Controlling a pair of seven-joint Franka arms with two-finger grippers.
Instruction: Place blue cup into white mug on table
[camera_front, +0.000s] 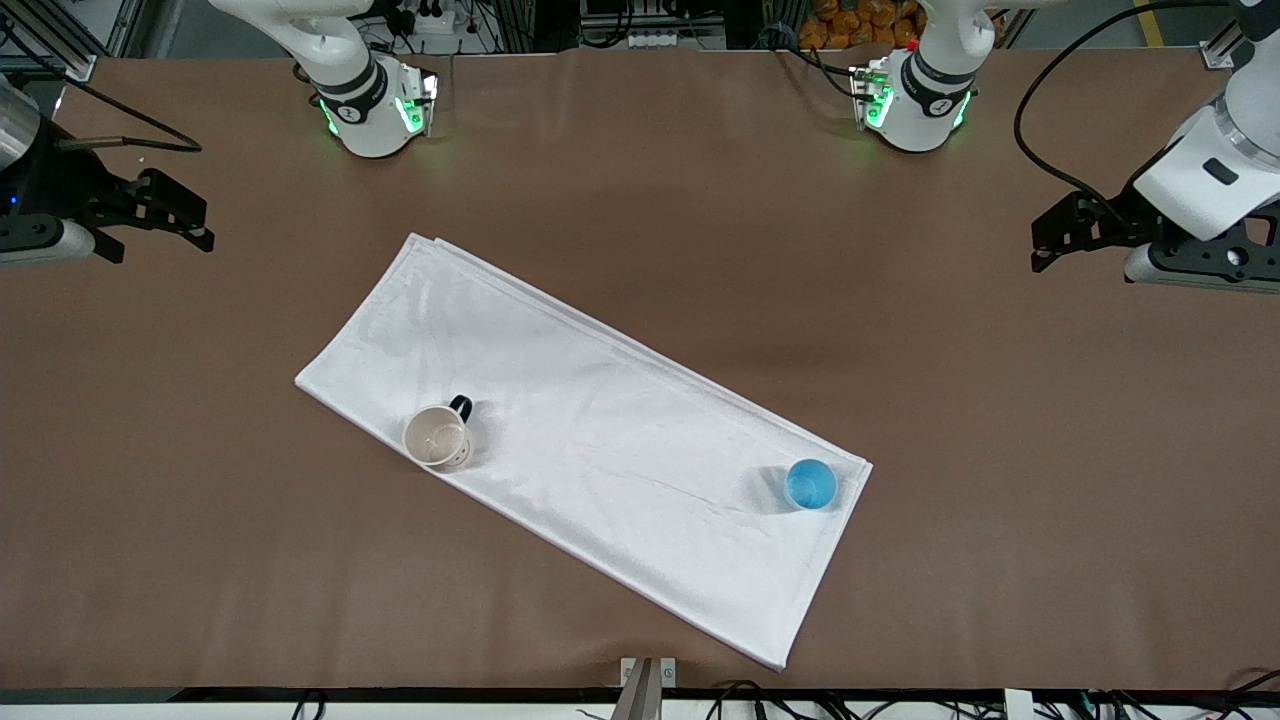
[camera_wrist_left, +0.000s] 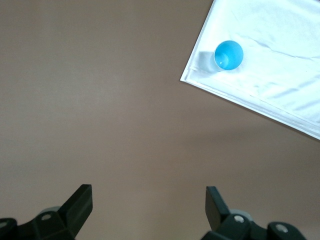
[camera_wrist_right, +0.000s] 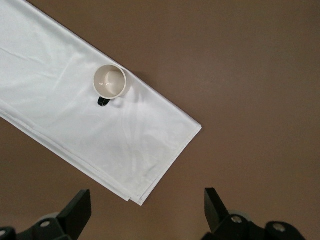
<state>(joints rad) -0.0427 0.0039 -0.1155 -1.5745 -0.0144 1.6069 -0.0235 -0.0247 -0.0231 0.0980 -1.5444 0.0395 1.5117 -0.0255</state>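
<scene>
The blue cup (camera_front: 810, 485) stands upright on the white cloth, near the cloth's corner toward the left arm's end; it also shows in the left wrist view (camera_wrist_left: 229, 55). The white mug (camera_front: 437, 437), with its black handle, stands upright and empty on the cloth toward the right arm's end; it also shows in the right wrist view (camera_wrist_right: 110, 82). My left gripper (camera_front: 1045, 247) (camera_wrist_left: 149, 202) is open and empty over the bare brown table (camera_front: 640, 180) at its own end. My right gripper (camera_front: 200, 226) (camera_wrist_right: 148, 205) is open and empty over bare table at its end.
The white rectangular cloth (camera_front: 600, 440) lies slanted across the middle of the table. The arm bases (camera_front: 375, 105) stand along the table's edge farthest from the front camera. Cables lie by the table edge nearest the front camera.
</scene>
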